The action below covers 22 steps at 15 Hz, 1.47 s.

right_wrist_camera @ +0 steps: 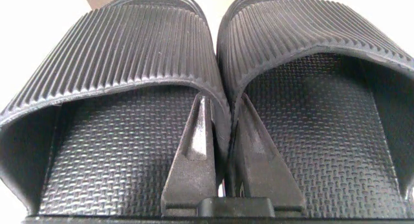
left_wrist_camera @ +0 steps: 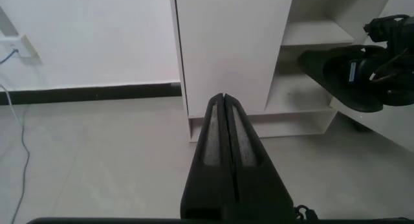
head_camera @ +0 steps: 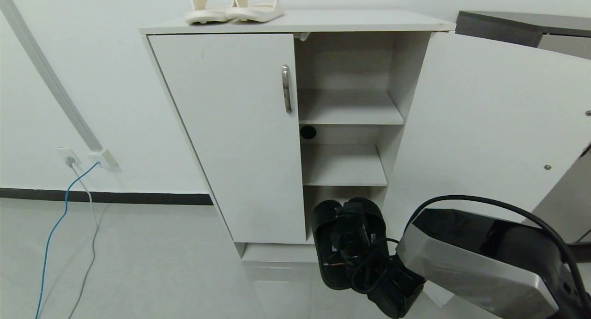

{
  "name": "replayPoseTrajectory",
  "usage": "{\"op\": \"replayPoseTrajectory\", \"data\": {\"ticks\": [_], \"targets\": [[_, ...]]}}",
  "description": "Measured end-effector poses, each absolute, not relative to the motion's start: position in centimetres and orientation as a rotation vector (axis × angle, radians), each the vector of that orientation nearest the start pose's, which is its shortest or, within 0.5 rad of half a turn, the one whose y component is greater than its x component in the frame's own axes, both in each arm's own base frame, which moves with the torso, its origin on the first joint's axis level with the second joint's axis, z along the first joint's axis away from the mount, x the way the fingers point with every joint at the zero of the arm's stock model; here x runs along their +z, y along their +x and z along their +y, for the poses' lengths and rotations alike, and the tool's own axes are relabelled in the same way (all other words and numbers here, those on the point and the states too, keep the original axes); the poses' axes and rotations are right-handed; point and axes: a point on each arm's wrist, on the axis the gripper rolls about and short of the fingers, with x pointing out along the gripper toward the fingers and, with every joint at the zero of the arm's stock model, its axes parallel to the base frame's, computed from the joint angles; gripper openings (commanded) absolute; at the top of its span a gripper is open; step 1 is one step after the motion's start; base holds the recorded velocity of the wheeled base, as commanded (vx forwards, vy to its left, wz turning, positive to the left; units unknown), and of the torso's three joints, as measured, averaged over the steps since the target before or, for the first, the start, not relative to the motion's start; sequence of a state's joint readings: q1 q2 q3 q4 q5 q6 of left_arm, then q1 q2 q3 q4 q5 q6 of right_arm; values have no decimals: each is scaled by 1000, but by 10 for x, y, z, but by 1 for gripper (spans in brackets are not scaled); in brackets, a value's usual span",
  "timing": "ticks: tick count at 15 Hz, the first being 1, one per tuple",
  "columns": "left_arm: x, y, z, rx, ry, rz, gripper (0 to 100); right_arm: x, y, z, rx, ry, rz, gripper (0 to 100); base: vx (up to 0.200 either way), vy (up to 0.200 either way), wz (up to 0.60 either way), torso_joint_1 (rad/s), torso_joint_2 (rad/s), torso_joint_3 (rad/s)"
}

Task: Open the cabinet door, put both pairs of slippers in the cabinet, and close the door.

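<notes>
**Right gripper** (head_camera: pixel 349 238), lower centre of the head view: clamped on the pair of black ribbed rubber slippers (head_camera: pixel 324 238). Its fingers pinch the two inner strap edges together, so both slippers travel as one load.

**Position of load:** the pair is held just in front of the lowest compartment (head_camera: pixel 310 195) of the white two-door cabinet (head_camera: pixel 351 20), apparently lined up for insertion.

**Doors:** the right-hand door (head_camera: pixel 485 125) stands swung wide at the right of the frame, giving access. The left-hand door (head_camera: pixel 231 134) is closed.

**Outstanding:** the pair of cream slippers (head_camera: pixel 233 5) lies on the cabinet top, upper left, not yet stowed.

**Left gripper** (left_wrist_camera: pixel 223 102): fingers pressed together, holding nothing, facing the closed door.
</notes>
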<state>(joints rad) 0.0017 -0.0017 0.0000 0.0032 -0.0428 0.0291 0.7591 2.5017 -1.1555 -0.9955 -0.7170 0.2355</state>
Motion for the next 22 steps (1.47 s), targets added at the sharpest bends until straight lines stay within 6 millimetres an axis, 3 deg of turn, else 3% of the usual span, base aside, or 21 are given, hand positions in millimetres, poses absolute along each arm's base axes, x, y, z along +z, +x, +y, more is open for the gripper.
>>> {"op": "replayPoseTrajectory", "data": {"ticks": [3, 10, 14, 22], "targets": [[75, -23, -1, -41, 28, 0, 0, -9, 336, 295, 0, 1, 236, 0, 0, 0, 0, 2, 2, -199], [75, -23, -1, -40, 24, 0, 0, 26, 344, 287, -10, 4, -57, 0, 0, 0, 0, 0, 1, -69], [75, -23, -1, -39, 25, 0, 0, 28, 346, 284, -16, -9, -64, 0, 0, 0, 0, 0, 0, 0], [75, -23, -1, -40, 23, 0, 0, 18, 349, 282, -22, -23, -47, 0, 200, 0, 0, 6, 2, 1]]}}
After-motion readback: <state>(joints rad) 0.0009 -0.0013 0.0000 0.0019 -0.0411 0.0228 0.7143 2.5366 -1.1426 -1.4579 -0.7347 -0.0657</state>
